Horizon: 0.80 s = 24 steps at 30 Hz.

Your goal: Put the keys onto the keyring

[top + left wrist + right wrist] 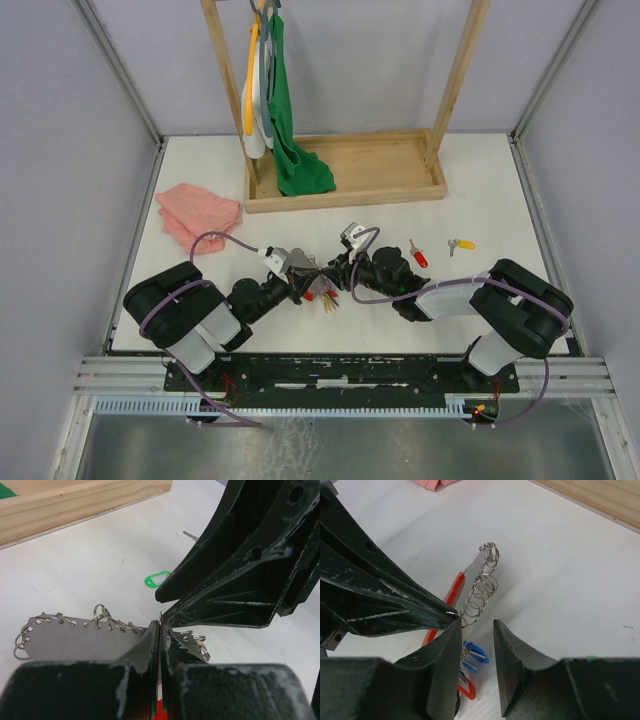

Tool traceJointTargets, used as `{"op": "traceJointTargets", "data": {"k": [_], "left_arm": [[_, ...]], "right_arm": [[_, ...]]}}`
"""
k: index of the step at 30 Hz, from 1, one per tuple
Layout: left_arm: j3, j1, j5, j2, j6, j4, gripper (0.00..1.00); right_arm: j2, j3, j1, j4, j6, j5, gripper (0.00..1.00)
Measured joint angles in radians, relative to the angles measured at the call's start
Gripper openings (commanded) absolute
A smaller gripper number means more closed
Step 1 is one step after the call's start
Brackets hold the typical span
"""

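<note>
L end effector (160, 628) is seen pinching keyring (70, 641) in L wrist view; R end effector (477, 632) shown spread in its own; red key (420, 258) seen only from top

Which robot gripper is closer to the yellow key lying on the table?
The right gripper. It is left of the yellow key, with the red key between them. The left gripper is even farther left, shut on the keyring.
</note>
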Motion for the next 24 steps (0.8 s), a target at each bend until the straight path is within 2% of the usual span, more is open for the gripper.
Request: {"op": "traceJointTargets", "data": {"k": [12,24], "left_arm": [[0.001,-0.005,0.003,0.002,-0.002,0.0,0.03],[-0.003,-0.005,-0.029,-0.036,-0.056,-0.017,0.03]], "right_arm": [[-0.003,0.007,0.0,0.01,0.001,0.007,0.4],[0.056,0.011,0.0,0.092,0.035,0.006,0.38]]}}
